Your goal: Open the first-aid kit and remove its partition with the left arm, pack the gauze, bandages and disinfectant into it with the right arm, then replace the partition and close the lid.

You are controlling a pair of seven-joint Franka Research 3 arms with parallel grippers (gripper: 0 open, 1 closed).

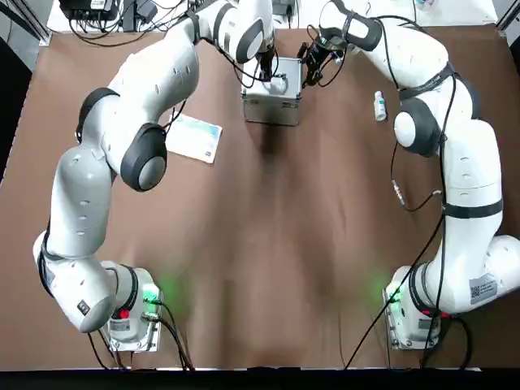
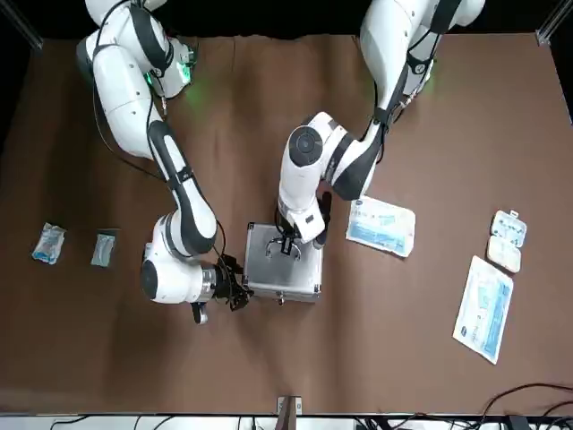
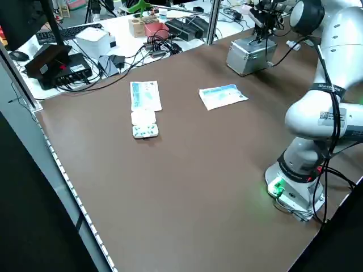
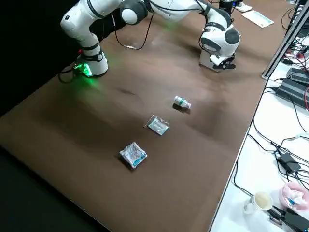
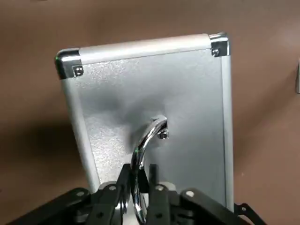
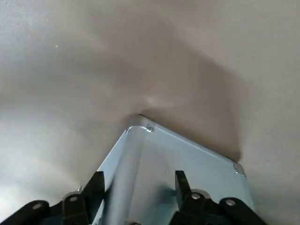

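Both grippers, left (image 5: 140, 169) and right (image 6: 138, 176), are meeting at the metal case (image 5: 187, 103).
Top view: the disinfectant (image 1: 379, 106) is resting near the right arm (image 1: 467, 162). Front view: two small packets (image 2: 49, 244) (image 2: 103, 248) are lying on the desk (image 2: 403, 340). Left wrist view: the jaws are clamping the handle (image 5: 149, 133). Right wrist view: the jaws are standing apart, the case's edge showing between.

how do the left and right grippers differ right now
The left gripper is at the handle on the lid, while the right gripper is at an edge of the case.
The left one's fingers are closed in on the handle; the right one's are spread wide.
Both have black fingers.
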